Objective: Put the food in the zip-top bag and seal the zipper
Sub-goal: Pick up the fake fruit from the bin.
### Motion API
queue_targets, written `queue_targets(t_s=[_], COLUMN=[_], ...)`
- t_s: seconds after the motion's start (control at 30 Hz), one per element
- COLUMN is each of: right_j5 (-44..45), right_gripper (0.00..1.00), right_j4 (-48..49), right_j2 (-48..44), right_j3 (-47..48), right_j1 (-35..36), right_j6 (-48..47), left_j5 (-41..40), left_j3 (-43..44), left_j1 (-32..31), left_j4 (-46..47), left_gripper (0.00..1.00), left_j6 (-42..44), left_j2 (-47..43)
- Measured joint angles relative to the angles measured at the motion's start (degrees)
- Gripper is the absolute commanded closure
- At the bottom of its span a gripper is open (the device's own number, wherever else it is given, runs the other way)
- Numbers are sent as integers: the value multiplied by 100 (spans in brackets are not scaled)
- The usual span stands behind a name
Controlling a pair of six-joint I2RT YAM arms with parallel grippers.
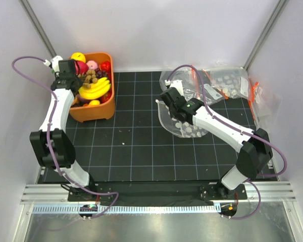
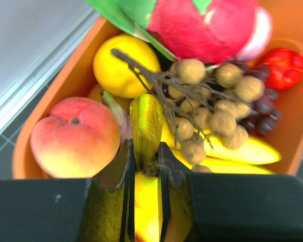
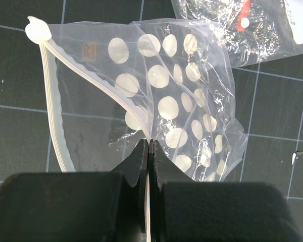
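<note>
Black grid mat (image 1: 136,151) with an orange bin (image 1: 91,113): inside the bin the left gripper (image 2: 145,148) pinches one end of the light, stiff, smooth banana bunch (image 2: 146,118), a fair hold, while right of the bin the right gripper (image 3: 148,145) nips the limp, slippery bag (image 3: 192,75) by its mouth edge

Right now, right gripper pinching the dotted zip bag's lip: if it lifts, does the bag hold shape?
Probably not: the zip-top bag is thin, crinkled film, so it should sag below the right gripper. Likely very light, easily dragged. The zipper strip looks thicker and bowed, so the mouth may stay partly open.
</note>
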Motion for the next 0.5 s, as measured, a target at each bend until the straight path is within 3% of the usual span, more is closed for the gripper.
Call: queue_targets(t_s=[0.3,0.5], right_j5=[-280,-385], right_gripper=[99,99], right_j4=[81,81], right_j2=[0,0], right_j3=[0,0], right_j1=[0,0], right_j6=[2,2], left_j5=[199,1102], left_j3=[273,308], left_j1=[-48,-68], left_j4=[-621,-1032], left_gripper=[100,100], left_j6=[271,229], left_j2=[-914,-986])
